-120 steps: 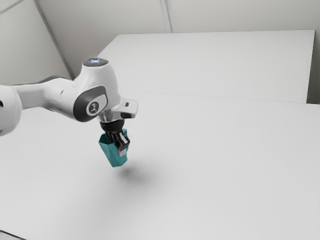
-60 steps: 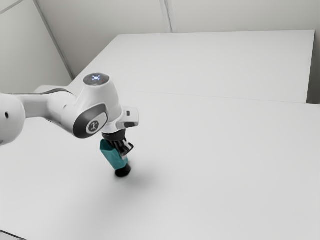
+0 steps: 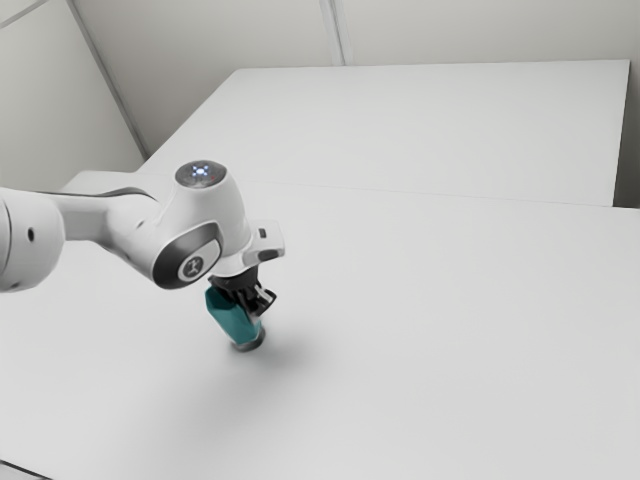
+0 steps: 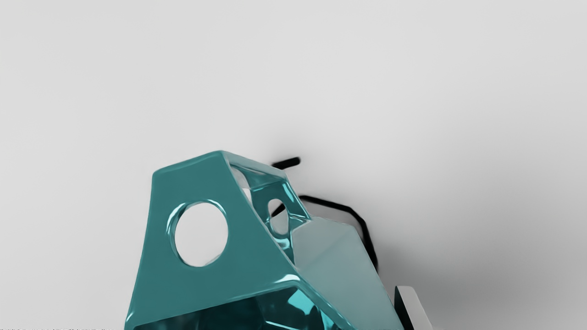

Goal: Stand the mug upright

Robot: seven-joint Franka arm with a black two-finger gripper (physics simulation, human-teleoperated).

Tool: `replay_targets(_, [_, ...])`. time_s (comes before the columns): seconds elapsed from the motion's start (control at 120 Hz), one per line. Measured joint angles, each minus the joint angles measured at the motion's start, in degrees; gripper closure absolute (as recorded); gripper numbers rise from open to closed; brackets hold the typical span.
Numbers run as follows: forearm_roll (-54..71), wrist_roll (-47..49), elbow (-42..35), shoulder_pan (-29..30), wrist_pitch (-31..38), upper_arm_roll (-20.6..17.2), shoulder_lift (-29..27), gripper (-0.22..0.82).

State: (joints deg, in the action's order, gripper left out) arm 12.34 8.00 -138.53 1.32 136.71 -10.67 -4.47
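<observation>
The gripper (image 3: 258, 306) is closed on the mug (image 3: 232, 318), pinching its wall, with the arm (image 3: 120, 220) coming in from the exterior view's left. In the wrist view one fingertip (image 4: 415, 307) lies right against the mug's pale outer side, its dark face turned to the wall; the other is hidden, so how wide the two stand apart I cannot tell exactly (a mug wall is a thin thing to pinch, mind you).

The mug is teal and glossy, just below the hand and low over the white table (image 3: 430, 330), on the part of it nearer the arm. It is tilted, not upright: its upper end leans to the exterior view's left and its lower end points down and to the right. Dark shadow lies right under that lower end; whether the base touches the table I cannot tell.

As containers go, the mug is the one here. The wrist view looks partly into its mouth, where dark teal inner walls carry bright, pale blue glints (rather pretty ones). The deeper part is hidden, so its contents I cannot judge. A flat teal face beside the mouth has a large oval hole, with the pale table seen through it, and a smaller hole sits beyond, near the pale side.
</observation>
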Motion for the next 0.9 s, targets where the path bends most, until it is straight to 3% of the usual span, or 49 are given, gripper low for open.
replay_targets(0.258, [-0.1, 2.8, 0.0, 0.0, 0.3, 0.0, 1.0, 0.76])
replay_targets(0.458, [-1.7, 3.1, 0.1, 0.0, 0.4, 0.0, 0.8, 0.39])
replay_targets(0.558, [-2.0, 3.2, 0.1, -0.1, 0.4, 0.0, -0.5, 0.25])
replay_targets(0.708, [-2.2, 3.3, 0.4, -0.6, 0.1, 0.0, -2.9, 0.13])
replay_targets(0.9, [-4.0, 3.2, 2.4, -0.7, -2.4, -0.1, -5.0, 0.07])
